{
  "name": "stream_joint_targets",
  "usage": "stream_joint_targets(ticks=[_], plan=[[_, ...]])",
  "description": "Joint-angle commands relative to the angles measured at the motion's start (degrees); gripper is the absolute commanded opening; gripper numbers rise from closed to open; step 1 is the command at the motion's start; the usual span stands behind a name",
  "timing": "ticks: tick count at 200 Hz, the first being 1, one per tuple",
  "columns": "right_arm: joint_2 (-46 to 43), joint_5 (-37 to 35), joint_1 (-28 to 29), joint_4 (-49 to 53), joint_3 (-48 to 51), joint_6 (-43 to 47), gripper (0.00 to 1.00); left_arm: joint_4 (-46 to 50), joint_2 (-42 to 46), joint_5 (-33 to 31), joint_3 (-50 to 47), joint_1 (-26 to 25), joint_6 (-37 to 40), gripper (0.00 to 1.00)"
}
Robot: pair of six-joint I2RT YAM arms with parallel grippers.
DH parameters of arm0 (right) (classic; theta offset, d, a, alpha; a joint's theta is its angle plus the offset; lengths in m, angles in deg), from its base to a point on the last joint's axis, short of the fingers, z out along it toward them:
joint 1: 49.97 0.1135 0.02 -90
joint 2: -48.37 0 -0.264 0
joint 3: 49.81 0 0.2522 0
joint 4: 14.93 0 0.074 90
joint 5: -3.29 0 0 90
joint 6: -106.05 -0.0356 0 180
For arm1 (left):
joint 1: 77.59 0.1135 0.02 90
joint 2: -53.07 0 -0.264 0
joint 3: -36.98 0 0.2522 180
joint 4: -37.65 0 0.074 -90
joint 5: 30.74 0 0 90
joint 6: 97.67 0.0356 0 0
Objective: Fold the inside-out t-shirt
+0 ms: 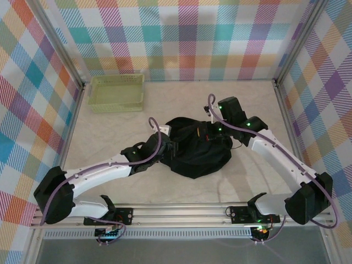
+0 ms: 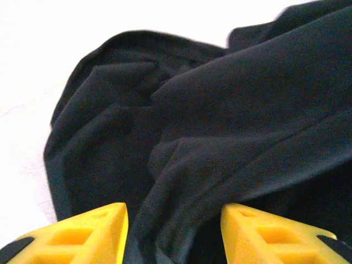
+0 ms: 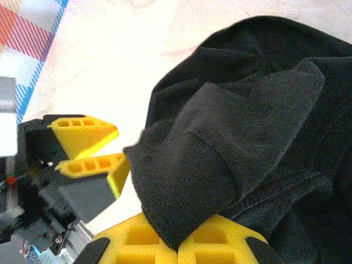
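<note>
The inside-out t-shirt (image 1: 197, 151) is a black cloth bunched in a heap at the middle of the table. My left gripper (image 1: 172, 147) is at the heap's left edge. In the left wrist view its yellow fingers (image 2: 99, 231) stand apart, with a ridge of the t-shirt (image 2: 220, 110) lying loose between them. My right gripper (image 1: 213, 132) is at the heap's far right side. In the right wrist view it (image 3: 179, 245) is shut on a fold of the t-shirt (image 3: 220, 143), which rises from between the fingertips. The left gripper (image 3: 122, 147) also appears there, jaws apart, just beside that fold.
A pale yellow-green lattice basket (image 1: 117, 92) stands at the back left against the checked wall. Bare pale tabletop (image 1: 110, 132) surrounds the heap. Metal frame posts and checked walls close in the sides and the back.
</note>
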Motion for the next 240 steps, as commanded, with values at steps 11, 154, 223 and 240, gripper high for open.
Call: stream_joint_targets(ticks=[11, 154, 223, 240], plan=[[-3.4, 4.1, 0.0, -4.2, 1.4, 1.3, 0.0, 2.0, 1.2, -5.2, 4.9, -3.8, 3.2, 0.46], [-4.8, 3.3, 0.4, -6.4, 3.9, 2.1, 0.0, -3.7, -10.7, 3.5, 7.0, -4.5, -1.7, 0.19], [-5.4, -2.6, 0.4, -5.7, 5.1, 1.2, 0.0, -10.6, -4.9, 4.0, 1.8, -7.2, -1.2, 0.16], [-5.3, -2.2, 0.4, -6.2, 5.0, 0.9, 0.0, -10.5, -5.3, 5.3, 1.5, -7.2, -1.3, 0.16]])
